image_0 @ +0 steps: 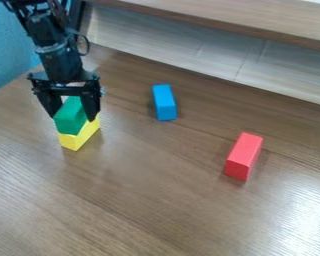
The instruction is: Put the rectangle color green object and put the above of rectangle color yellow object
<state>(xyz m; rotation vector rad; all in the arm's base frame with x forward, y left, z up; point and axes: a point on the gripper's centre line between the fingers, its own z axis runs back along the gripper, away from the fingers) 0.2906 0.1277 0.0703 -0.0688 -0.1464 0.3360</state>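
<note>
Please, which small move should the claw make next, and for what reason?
Probably the claw should lift gently away: it has let go of the green block, which seems to rest on the yellow block, with no gap seen between them.

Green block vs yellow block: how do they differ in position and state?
Level: the green block is on top; the yellow block is under it, on the table.
Hold: the green block is between the open fingers of the tool; the yellow block isn't gripped either.
Shared: both are plain, one-colour rectangular blocks.
</note>
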